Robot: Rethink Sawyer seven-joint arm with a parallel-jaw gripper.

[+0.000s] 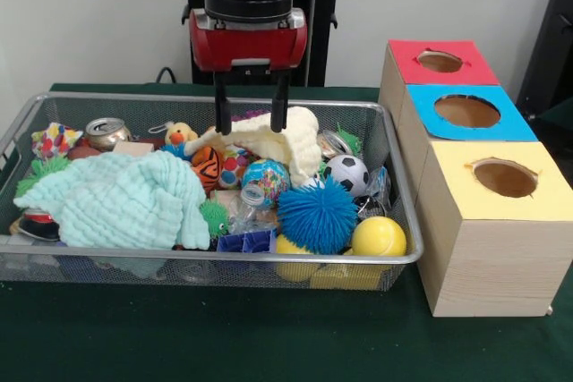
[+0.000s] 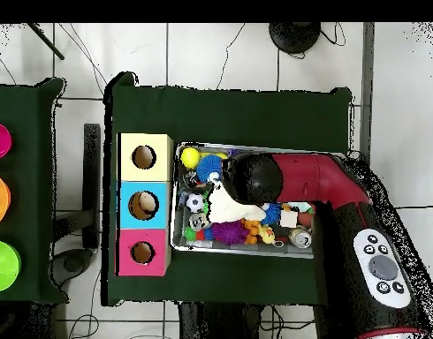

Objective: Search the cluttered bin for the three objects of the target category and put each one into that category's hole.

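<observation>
The wire mesh bin (image 1: 134,98) is full of toys and cloths. My gripper (image 1: 250,124) hangs over its middle, open, with its fingers on either side of the top of a cream cloth (image 1: 300,142). A wrinkly see-through plastic item (image 1: 252,206) with a white cap lies in the middle of the bin. Another clear plastic piece (image 1: 380,183) shows by the right wall. A third cannot be told. The blue-surround hole (image 1: 466,111) is the middle one of the wooden boxes right of the bin. In the overhead view (image 2: 144,205) the arm hides the gripper.
A mint green cloth (image 1: 121,196) covers the bin's left half. A blue spiky ball (image 1: 316,215), a yellow ball (image 1: 379,237), a soccer ball (image 1: 346,173) and a metal can (image 1: 106,131) lie around. The red hole (image 1: 440,61) and the yellow hole (image 1: 505,177) flank the blue one.
</observation>
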